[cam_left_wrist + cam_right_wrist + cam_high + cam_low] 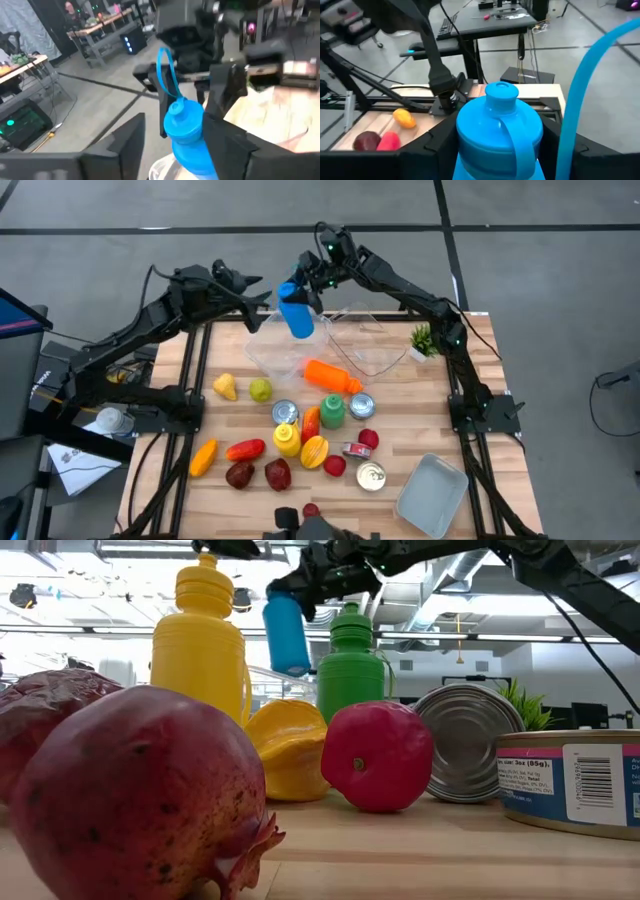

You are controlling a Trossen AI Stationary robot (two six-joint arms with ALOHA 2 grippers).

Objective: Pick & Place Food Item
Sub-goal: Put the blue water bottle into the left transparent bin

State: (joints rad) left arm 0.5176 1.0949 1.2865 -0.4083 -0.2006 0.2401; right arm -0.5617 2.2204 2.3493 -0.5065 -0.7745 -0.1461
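A blue bottle [296, 313] with a cap and loop strap hangs in the air over the far left corner of a clear plastic container [372, 358]. My right gripper [303, 287] reaches in from the far right and is shut on it; the low view shows the bottle [286, 635] lifted above the table items. My left gripper [262, 299] is open just to the bottle's left. In its wrist view its fingers [127, 142] flank the bottle [189, 137]; whether they touch it, I cannot tell. My right gripper pinches the blue bottle at its shoulder just below the cap [470, 131], one finger [436, 142] on each side. It comes in nearly level from the right. The bottle is lifted clear, cap toward the wrist, its body hanging tilted below the fingers.
Nearer than the container lie an orange bottle [333, 376], green bottle [332, 410], yellow bottle [287, 438], cans [371, 476], and several fruits [246, 450]. A grey tray [432, 496] sits at the near right corner, a small plant [424, 340] at the right edge.
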